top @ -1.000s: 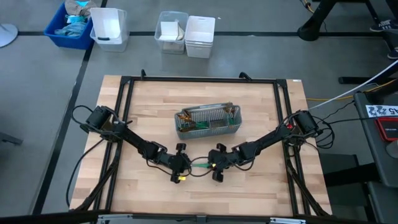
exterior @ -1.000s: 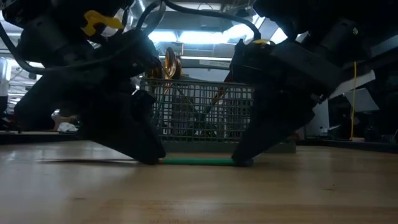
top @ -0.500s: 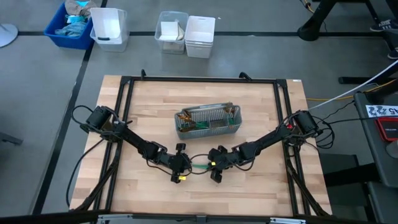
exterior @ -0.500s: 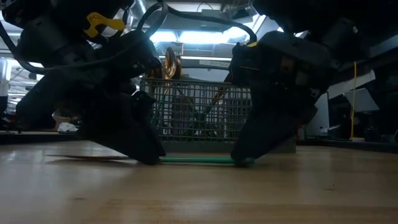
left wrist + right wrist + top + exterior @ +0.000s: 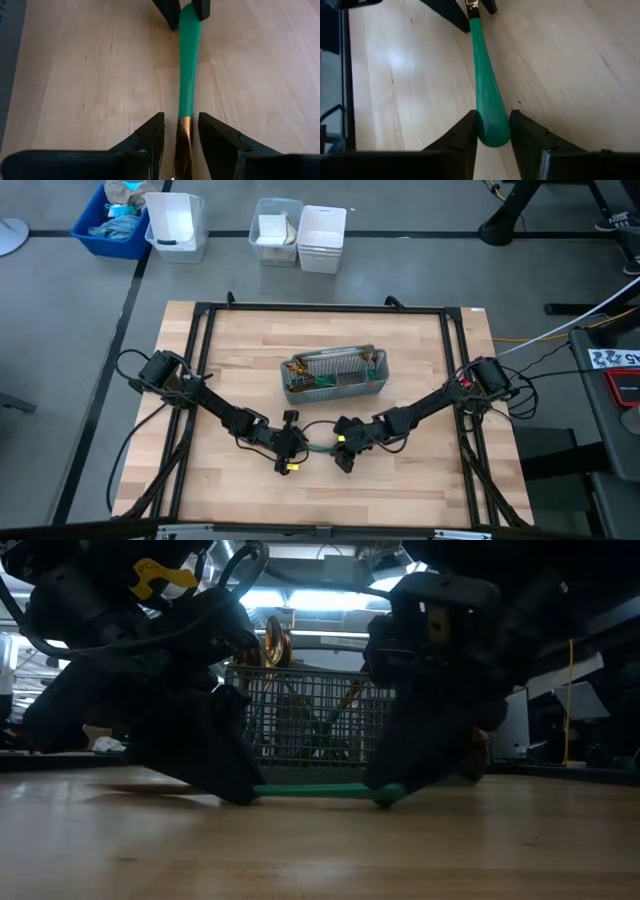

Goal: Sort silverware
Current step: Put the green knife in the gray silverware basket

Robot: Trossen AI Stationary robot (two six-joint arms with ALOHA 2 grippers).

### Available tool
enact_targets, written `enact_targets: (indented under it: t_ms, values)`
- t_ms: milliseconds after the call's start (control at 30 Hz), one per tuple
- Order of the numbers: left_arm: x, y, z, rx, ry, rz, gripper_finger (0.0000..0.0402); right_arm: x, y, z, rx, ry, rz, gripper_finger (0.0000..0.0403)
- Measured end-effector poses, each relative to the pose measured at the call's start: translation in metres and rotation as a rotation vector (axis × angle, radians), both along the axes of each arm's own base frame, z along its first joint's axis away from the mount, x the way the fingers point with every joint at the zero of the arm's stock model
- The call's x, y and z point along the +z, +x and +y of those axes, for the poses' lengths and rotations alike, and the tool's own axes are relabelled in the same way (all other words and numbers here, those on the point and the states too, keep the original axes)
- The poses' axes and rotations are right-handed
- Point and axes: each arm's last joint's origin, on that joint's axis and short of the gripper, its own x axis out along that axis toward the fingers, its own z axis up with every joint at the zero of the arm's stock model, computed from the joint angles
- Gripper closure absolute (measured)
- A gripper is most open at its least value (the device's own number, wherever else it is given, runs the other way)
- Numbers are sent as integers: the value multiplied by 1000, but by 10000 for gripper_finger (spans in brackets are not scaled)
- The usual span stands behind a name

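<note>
A teal-handled utensil (image 5: 318, 448) lies low at the frame's center, just below the mesh caddy (image 5: 334, 375) on the bench (image 5: 420, 480). The right gripper (image 5: 341, 452) is clamped on its handle end; the left gripper (image 5: 293, 449) grips its gold neck from the other side.

My two arms are dark, near-black, built of chunky jointed links with loose black cables looping off their bases at about 9 and 3 o'clock. My left tool (image 5: 291, 452) carries a small yellow tab; my right tool (image 5: 343, 453) shows a similar yellow mark. Each tool ends in two blunt, wedge-shaped matte black fingers (image 5: 149, 136).
</note>
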Motion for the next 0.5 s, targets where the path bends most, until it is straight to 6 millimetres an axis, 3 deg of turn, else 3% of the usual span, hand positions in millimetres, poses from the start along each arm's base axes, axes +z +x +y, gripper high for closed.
enact_targets:
  t_ms: [233, 500]
  values:
    - [0, 0, 0, -4, 5, 1, 294, 1, 3, -6, -23, 60, 9, 294]
    - [0, 0, 0, -61, 59, 4, 348, 4, 6, -5, -12, 117, -20, 295]
